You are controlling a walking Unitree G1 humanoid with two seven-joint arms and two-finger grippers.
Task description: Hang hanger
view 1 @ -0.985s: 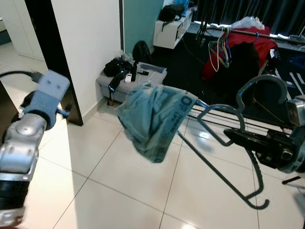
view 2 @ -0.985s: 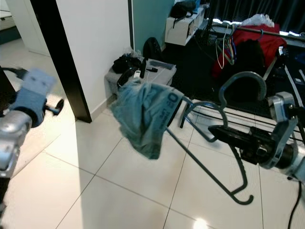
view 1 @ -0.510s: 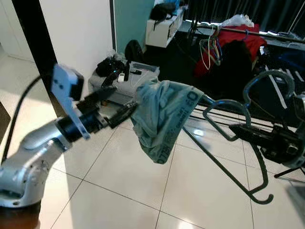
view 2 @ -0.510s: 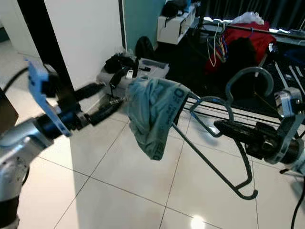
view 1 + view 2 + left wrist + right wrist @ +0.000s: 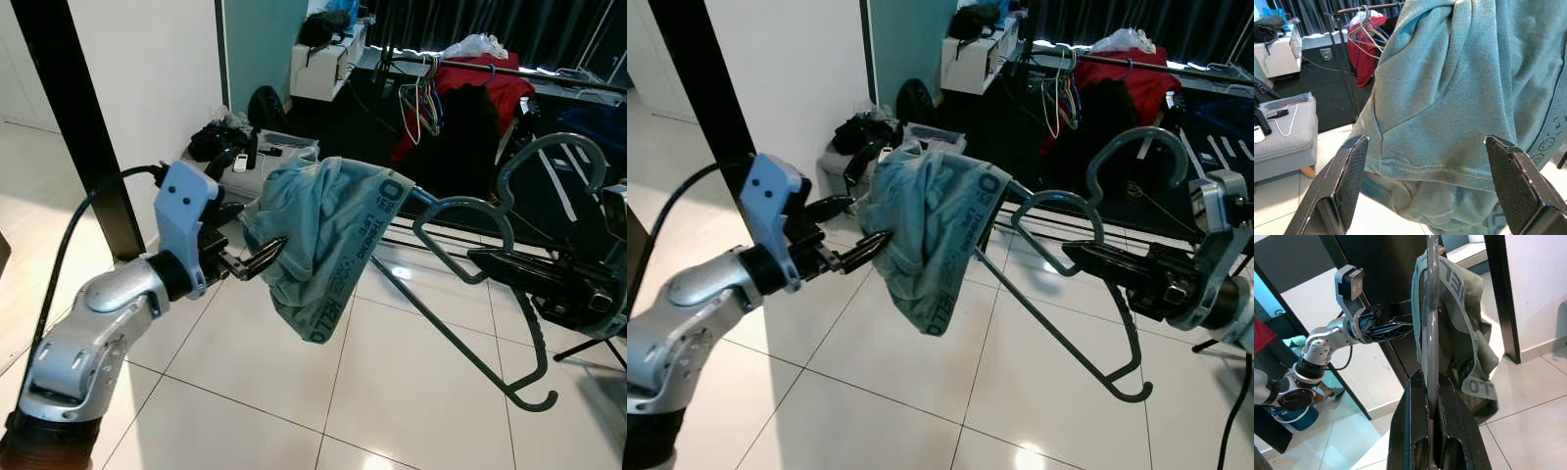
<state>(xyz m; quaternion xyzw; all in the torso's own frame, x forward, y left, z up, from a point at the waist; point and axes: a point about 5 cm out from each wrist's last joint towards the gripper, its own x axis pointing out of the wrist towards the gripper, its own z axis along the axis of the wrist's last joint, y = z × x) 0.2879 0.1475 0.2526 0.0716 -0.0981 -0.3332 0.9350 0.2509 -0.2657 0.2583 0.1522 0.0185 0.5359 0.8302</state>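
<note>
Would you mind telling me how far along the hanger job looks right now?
Done: the teal cloth garment is draped on the grey-green plastic hanger. In hand: the right gripper clamps the hanger; the open left gripper reaches the garment. Left: hanging it on the clothes rail behind.

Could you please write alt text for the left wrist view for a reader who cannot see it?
A teal garment hangs between the left tool's two open black fingers. Behind stand a grey bench and a clothes rack.
</note>
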